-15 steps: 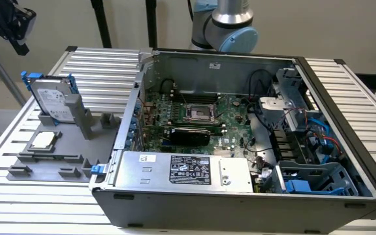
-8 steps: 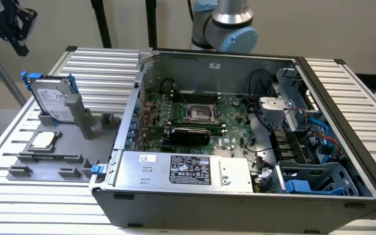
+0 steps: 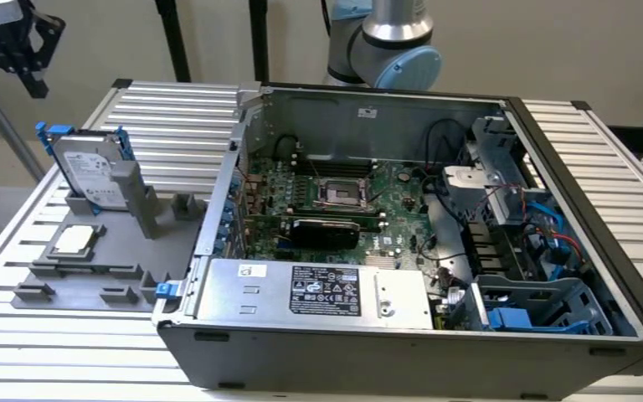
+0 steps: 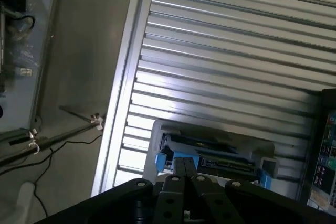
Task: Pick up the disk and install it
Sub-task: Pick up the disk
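The disk (image 3: 84, 170) is a silver-grey hard drive with a white label and blue side rails. It stands upright in a slot of the grey fixture (image 3: 131, 276) on the exterior view's left. My black gripper (image 3: 33, 87) hangs high above and a little to the left of it, touching nothing. In the wrist view the disk (image 4: 210, 153) is seen edge-on from above, with its blue rails at both ends. The gripper (image 4: 184, 163) shows its two fingers pressed together, shut on nothing.
An open computer case (image 3: 589, 209) fills the middle and right of the slatted table (image 3: 177, 109). It holds a motherboard (image 3: 333, 197), a silver power supply box (image 3: 321, 289) and a blue-grey drive cage (image 3: 545, 306). A small square silver chip (image 3: 73, 240) lies on the fixture.
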